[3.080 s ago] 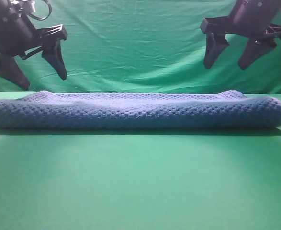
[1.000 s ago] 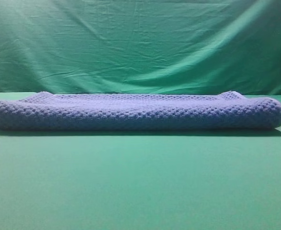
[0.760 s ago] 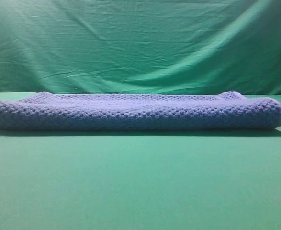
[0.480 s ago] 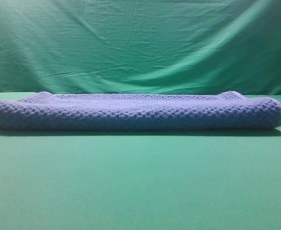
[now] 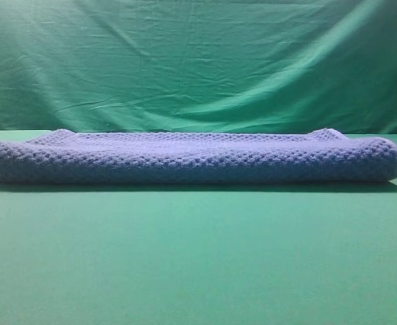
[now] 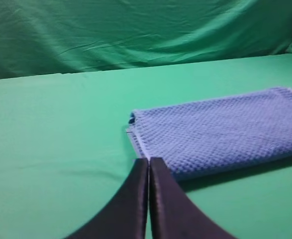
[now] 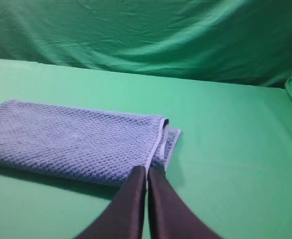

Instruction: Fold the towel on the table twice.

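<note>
A: What is nearest the wrist cameras?

B: Each shows its own dark fingers pressed together, holding nothing. The left gripper point(image 6: 148, 164) and the right gripper point(image 7: 146, 172) both sit above the green table point(image 5: 198, 257), both drawn well back from the towel.

A: And beyond them?

B: The blue-grey waffle-knit towel point(image 5: 191, 159) lies folded in a long flat band across the table, its rounded fold facing front. Farthest back hangs a wrinkled green backdrop cloth point(image 5: 198, 61).

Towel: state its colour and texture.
Blue-grey towel, bumpy waffle knit; clearest in the exterior high view.
</note>
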Tool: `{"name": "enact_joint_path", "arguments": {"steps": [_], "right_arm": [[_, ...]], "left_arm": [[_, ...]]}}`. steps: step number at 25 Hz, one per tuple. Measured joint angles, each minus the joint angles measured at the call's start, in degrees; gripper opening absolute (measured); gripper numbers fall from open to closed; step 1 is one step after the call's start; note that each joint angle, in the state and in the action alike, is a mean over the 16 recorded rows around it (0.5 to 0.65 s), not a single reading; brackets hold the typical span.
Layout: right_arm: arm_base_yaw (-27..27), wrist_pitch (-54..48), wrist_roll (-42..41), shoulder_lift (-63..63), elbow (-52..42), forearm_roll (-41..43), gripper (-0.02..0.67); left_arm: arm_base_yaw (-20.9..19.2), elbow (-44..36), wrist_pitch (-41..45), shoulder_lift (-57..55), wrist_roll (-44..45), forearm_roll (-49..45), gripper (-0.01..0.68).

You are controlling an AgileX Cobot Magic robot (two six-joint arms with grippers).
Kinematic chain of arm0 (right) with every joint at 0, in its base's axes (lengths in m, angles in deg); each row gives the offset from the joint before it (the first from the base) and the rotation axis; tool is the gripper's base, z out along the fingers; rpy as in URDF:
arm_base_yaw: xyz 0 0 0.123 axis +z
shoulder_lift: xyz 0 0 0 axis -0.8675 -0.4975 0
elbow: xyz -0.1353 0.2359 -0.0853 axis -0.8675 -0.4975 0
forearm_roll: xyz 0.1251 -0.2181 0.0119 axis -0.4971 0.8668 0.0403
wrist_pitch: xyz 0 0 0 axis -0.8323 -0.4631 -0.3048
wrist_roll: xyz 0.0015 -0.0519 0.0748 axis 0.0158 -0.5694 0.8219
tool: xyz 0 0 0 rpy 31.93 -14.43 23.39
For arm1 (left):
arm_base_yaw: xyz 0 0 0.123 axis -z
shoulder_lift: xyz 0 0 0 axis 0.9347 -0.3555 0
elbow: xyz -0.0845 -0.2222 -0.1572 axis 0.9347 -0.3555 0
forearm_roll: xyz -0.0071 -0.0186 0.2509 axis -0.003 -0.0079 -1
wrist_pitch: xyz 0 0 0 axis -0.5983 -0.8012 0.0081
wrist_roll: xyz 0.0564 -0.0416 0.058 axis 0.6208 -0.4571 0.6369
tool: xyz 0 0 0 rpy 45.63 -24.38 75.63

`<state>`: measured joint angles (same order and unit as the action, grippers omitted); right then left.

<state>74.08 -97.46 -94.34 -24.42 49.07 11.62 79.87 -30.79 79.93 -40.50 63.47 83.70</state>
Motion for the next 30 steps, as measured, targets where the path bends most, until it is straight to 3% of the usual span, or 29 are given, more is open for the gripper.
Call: {"name": "enact_joint_path", "arguments": {"steps": [17, 30], "right_arm": [[0.0, 13.04, -3.27, 0.0, -6.87, -5.87, 0.0], [0.0, 9.22, -3.27, 0.0, -8.81, -7.29, 0.0]], "left_arm": [[0.0, -4.96, -1.63, 0.0, 0.0, 2.02, 0.0], [0.0, -8.98, -4.07, 0.0, 0.0, 2.07, 0.0]]}}
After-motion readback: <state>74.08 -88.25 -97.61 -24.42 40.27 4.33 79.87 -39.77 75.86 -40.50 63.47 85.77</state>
